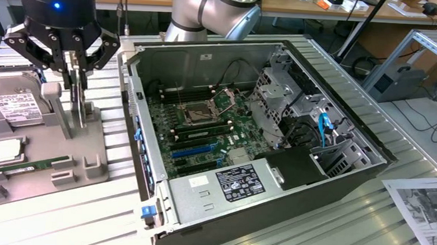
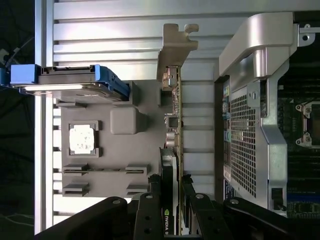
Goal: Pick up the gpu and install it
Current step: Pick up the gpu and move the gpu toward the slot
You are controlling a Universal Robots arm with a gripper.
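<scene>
Black-fingered gripper (image 1: pixel 75 74) grips the thin, dark gpu (image 1: pixel 77 106) with the silver bracket. The card stands on edge in a grey plastic holder tray (image 1: pixel 88 169) beside an open computer case (image 1: pixel 199 60).

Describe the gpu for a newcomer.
Left of the computer case in the exterior view sits a gray tray. The gpu stands on edge in it, clamped by the gripper. Unlike the boxy hard drive and green memory stick, it's a thin card.

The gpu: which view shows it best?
The wrist view: the gpu runs edge-on from bracket to the fingers clamped on it. The exterior view shows it as a thin upright sliver in the grey holder under the gripper.
</scene>
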